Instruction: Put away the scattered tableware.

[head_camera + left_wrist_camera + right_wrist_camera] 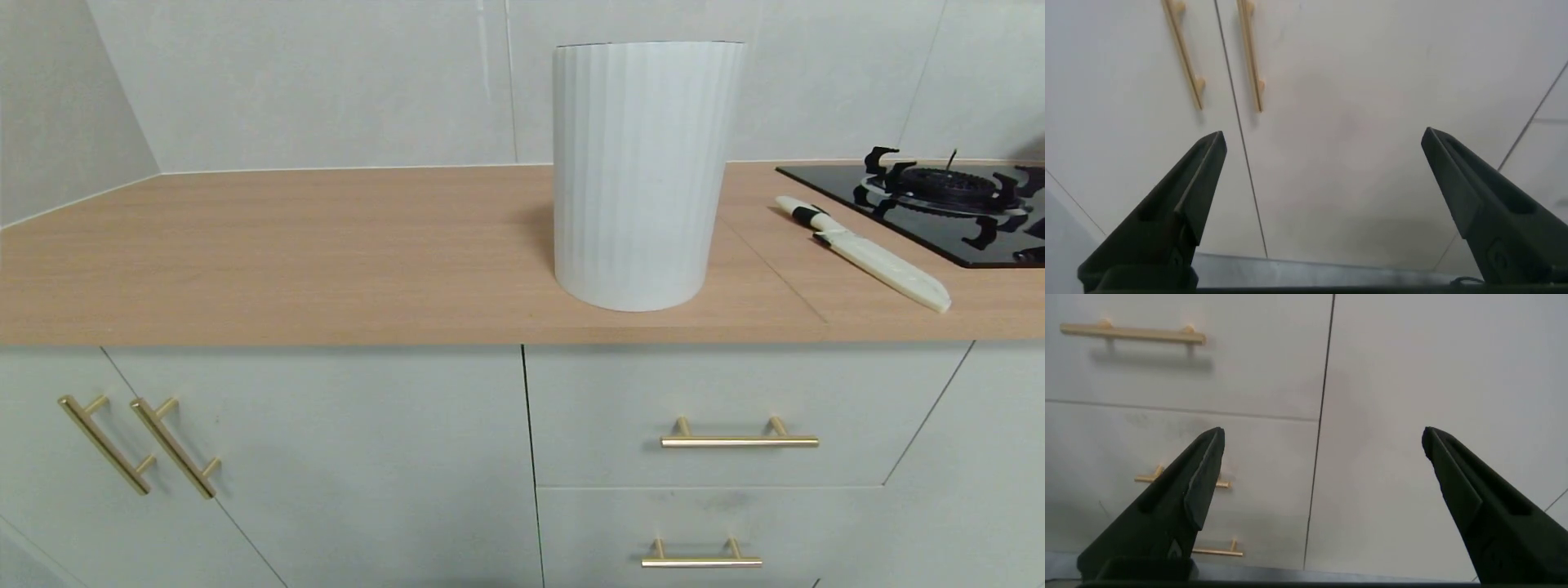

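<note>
A tall white ribbed cylindrical holder [639, 175] stands upright on the wooden countertop [286, 253]. To its right a cream-coloured knife [864, 251] with a black band on its handle lies flat on the counter beside the hob. My left gripper [1323, 139] is open with nothing between its fingers; it faces the cabinet doors below the counter. My right gripper [1323, 433] is open too and holds nothing, facing the drawer fronts.
A black gas hob [939, 204] with a burner grate sits at the counter's far right. Below are white cabinet doors with two gold handles [139, 445] and drawers with gold bar handles [739, 441]. The counter left of the holder is bare wood.
</note>
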Robot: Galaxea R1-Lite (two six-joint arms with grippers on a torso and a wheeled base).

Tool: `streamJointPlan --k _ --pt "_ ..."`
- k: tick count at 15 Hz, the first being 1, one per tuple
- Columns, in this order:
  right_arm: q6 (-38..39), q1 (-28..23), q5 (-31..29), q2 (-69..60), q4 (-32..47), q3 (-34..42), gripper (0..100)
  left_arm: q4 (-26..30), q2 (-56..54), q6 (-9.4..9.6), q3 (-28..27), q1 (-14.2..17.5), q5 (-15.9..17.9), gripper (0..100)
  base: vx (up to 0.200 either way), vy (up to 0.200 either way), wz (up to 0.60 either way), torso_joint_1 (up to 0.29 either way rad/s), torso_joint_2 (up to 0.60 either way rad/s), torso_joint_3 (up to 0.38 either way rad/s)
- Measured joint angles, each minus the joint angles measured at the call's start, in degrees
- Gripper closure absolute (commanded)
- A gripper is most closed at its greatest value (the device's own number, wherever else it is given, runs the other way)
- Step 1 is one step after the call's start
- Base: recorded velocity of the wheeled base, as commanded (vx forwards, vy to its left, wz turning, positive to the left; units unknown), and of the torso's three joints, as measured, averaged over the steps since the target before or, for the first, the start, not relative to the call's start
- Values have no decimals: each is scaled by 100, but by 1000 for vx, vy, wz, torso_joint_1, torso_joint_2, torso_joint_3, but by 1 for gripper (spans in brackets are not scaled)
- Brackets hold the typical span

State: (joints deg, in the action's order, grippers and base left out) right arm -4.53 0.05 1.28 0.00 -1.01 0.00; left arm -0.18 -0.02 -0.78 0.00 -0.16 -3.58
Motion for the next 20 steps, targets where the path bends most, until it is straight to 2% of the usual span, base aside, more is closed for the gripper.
streamJointPlan --k 20 --pt "-2 0 2 0 -10 0 0 -4 0 0 0 6 2 0 0 0 0 202 -501 -286"
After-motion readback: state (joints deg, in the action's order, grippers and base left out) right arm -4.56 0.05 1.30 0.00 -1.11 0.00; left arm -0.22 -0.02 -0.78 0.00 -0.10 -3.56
